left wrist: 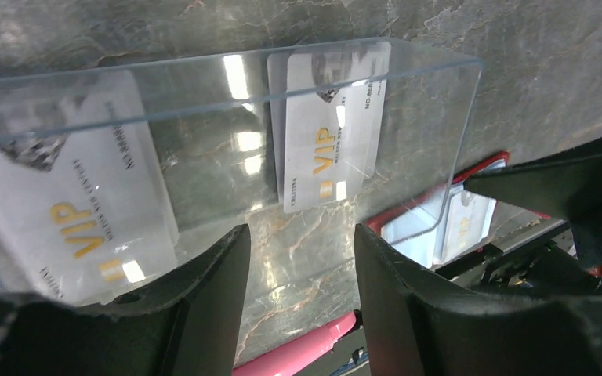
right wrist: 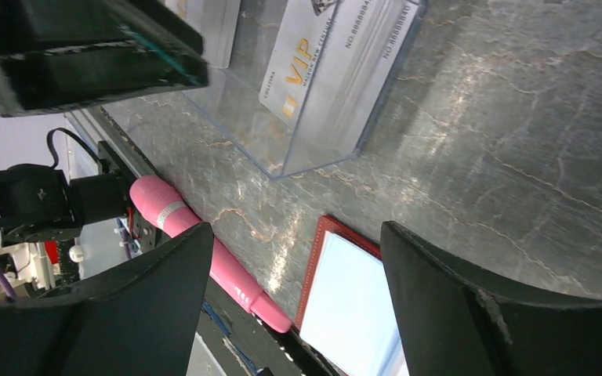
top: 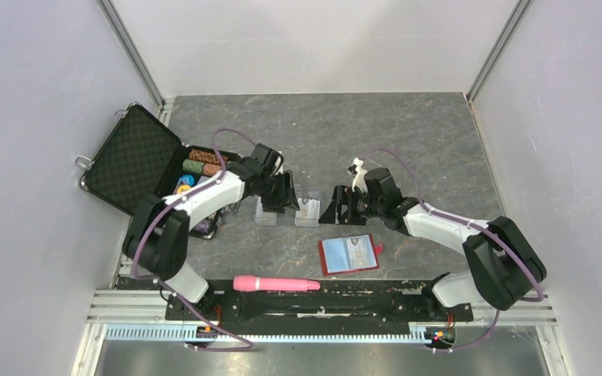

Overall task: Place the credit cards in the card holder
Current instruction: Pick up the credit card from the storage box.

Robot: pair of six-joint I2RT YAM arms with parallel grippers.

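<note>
Cards (left wrist: 325,133) glossy inside clear plastic case (left wrist: 427,117)

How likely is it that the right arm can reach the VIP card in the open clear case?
Probably yes: the right gripper stands open beside the clear case, the VIP card lies uncovered, and the left gripper is at the other half.

Grey marbled table (top: 407,133), open clear case (left wrist: 439,117), open red card holder (top: 335,257), black chip briefcase (top: 133,160), pink stick (top: 276,283)

White-linked, black-jointed arms (top: 204,196) trail purple cables (top: 231,131), ending in a black left claw (left wrist: 302,239) and right claw (right wrist: 296,235).
</note>
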